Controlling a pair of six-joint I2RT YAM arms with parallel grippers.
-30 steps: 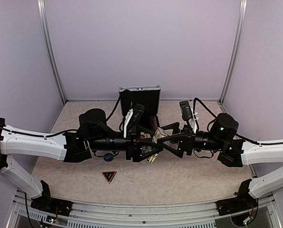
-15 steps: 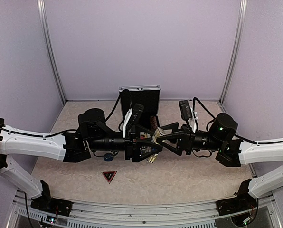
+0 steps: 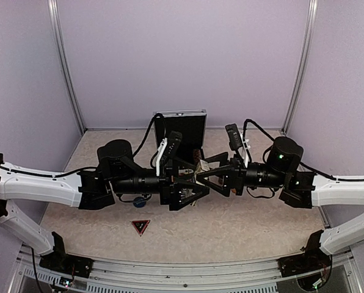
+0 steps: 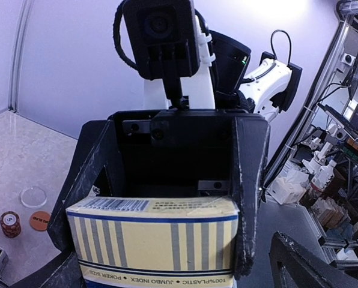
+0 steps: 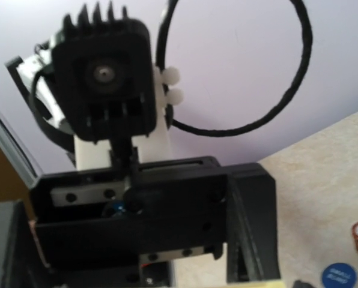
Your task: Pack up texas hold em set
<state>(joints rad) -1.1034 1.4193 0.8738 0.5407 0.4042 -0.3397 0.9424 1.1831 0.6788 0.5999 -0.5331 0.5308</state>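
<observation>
Handing over the striped card deck (image 4: 152, 237) in mid-air just in front of the open case (image 3: 181, 125), the left gripper (image 3: 196, 182) has spread its jaws and let go. The right gripper (image 3: 201, 171) now clamps it, probably to pack it.

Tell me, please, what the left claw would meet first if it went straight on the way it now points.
Most likely the card deck, which sits right in front of the open left claw, clamped in the right claw. The gap looks small, though depth is hard to judge.
</observation>
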